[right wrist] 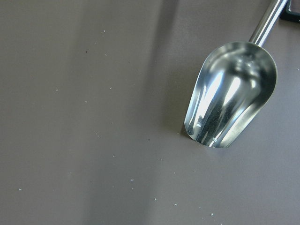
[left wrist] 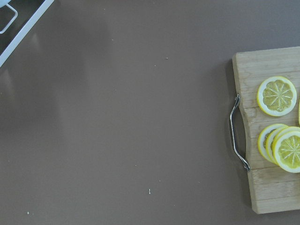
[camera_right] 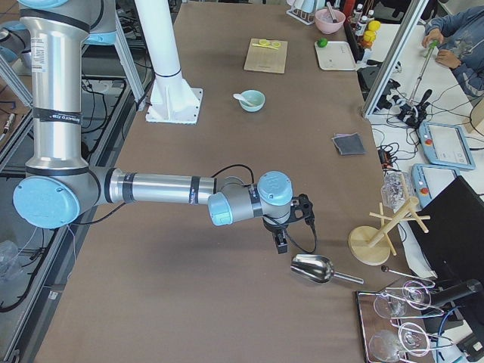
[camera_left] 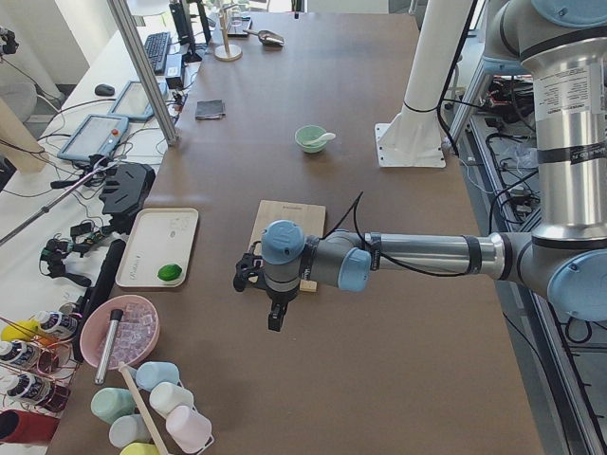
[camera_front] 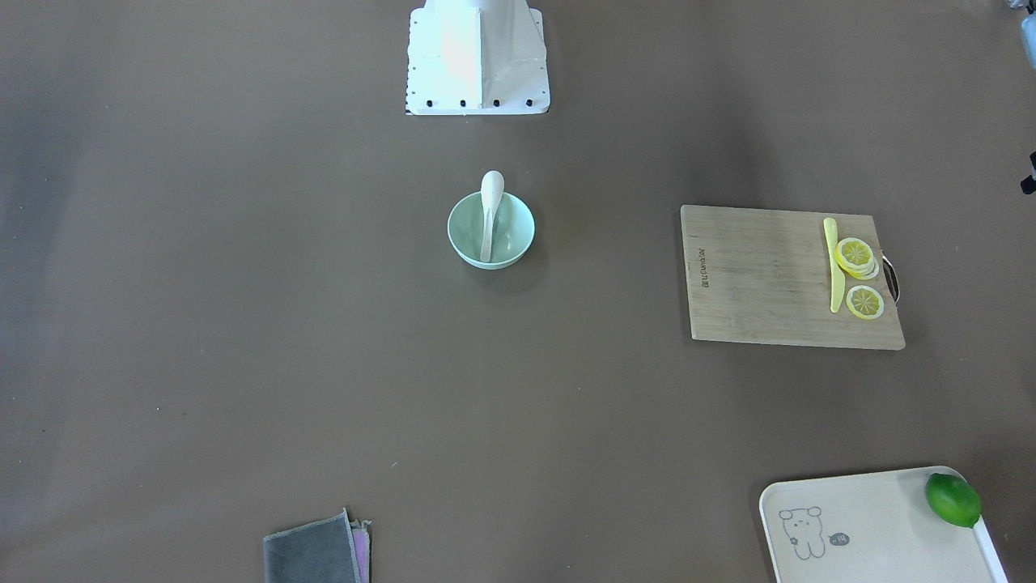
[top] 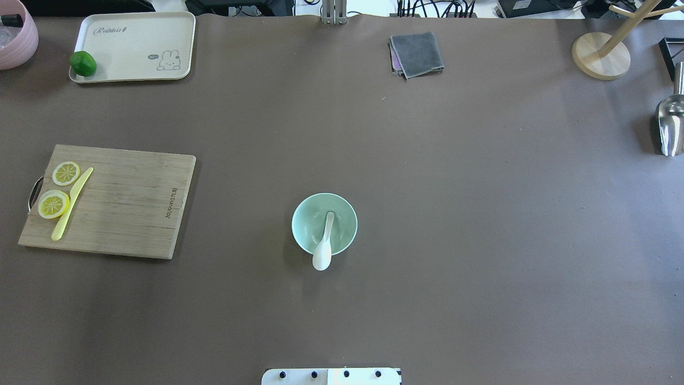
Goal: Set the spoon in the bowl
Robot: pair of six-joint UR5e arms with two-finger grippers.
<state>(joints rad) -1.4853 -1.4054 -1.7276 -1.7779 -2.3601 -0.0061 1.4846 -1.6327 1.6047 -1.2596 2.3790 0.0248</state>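
The white spoon [top: 324, 247] lies in the mint-green bowl [top: 307, 224] at the table's middle. Its handle points into the bowl and its scoop hangs over the rim on the robot's side. Both also show in the front view, the spoon [camera_front: 490, 206] and the bowl [camera_front: 515, 229]. My left gripper [camera_left: 273, 318] hovers far off, past the cutting board's handle end. My right gripper [camera_right: 281, 243] hovers far off, beside a metal scoop. Both grippers show only in the side views, and both are open.
A wooden cutting board [top: 128, 203] with lemon slices [top: 53, 204] and a yellow knife [top: 72, 203] lies on the left. A tray [top: 133, 37] holds a lime [top: 83, 63]. A grey cloth [top: 417, 53], a metal scoop [top: 670, 125] and a wooden stand [top: 601, 56] are at the far and right edges.
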